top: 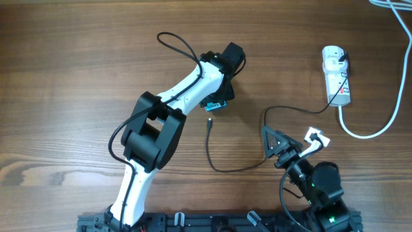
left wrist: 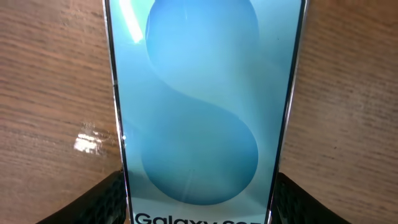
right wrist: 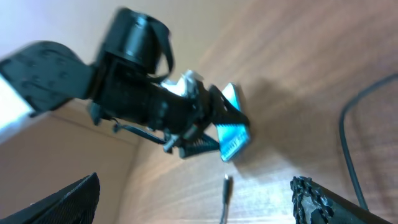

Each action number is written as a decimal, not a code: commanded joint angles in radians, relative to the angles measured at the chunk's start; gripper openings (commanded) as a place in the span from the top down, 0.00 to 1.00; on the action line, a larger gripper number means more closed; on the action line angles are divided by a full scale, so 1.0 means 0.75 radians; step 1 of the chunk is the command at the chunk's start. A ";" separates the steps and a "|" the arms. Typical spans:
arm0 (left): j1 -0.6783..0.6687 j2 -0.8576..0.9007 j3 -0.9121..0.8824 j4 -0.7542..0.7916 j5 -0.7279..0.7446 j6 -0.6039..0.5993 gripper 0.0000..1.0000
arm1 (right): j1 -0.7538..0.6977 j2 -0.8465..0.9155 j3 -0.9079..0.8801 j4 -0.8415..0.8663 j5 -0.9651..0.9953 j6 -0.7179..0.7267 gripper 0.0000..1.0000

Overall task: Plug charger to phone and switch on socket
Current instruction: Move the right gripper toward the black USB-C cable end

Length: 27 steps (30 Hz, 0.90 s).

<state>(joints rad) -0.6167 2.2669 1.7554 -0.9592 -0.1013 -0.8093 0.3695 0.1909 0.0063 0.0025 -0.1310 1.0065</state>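
Observation:
The phone (top: 216, 105), with a teal screen and "Galaxy" text, fills the left wrist view (left wrist: 199, 112). My left gripper (top: 217, 96) is shut on its two long sides, one finger at each lower edge (left wrist: 199, 208). The charger's connector tip (top: 210, 122) lies on the table just in front of the phone; it also shows in the right wrist view (right wrist: 227, 186). Its thin black cable (top: 222, 169) loops right towards the white socket (top: 336, 76), where its black plug (top: 343, 59) sits. My right gripper (top: 272, 145) is open and empty (right wrist: 196, 190), facing the tip and the phone (right wrist: 234, 134).
The socket's thick white cord (top: 386, 125) curves along the right edge of the wooden table (top: 77, 77). The left arm (top: 161, 122) stretches diagonally across the middle. A loop of the black cable (top: 283, 108) lies just above my right gripper.

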 commanded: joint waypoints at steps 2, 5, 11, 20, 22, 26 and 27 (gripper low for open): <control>0.001 0.005 -0.094 0.076 -0.076 0.027 0.93 | -0.004 0.143 -0.002 0.016 -0.086 0.033 0.00; 0.002 0.005 -0.132 0.109 -0.078 0.026 0.83 | -0.004 0.211 -0.002 0.020 -0.114 0.032 0.00; 0.002 0.005 -0.152 0.119 -0.077 0.026 0.25 | -0.004 0.285 -0.001 0.053 -0.239 -0.020 0.00; 0.002 0.005 -0.151 0.118 0.000 0.021 0.00 | -0.004 0.286 -0.001 0.118 -0.377 0.044 0.00; 0.002 0.005 -0.151 0.120 0.005 0.020 0.00 | -0.004 0.286 -0.002 0.115 -0.386 0.110 0.00; 0.006 0.005 -0.151 0.124 0.005 -0.055 0.00 | -0.004 0.286 -0.001 0.078 -0.384 0.258 0.00; 0.012 0.005 -0.151 0.127 0.005 -0.101 0.00 | -0.004 0.288 -0.001 0.058 -0.385 0.284 0.00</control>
<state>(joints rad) -0.6170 2.2353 1.6703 -0.8642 -0.1406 -0.8040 0.3695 0.4019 0.0063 0.0666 -0.3954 1.1137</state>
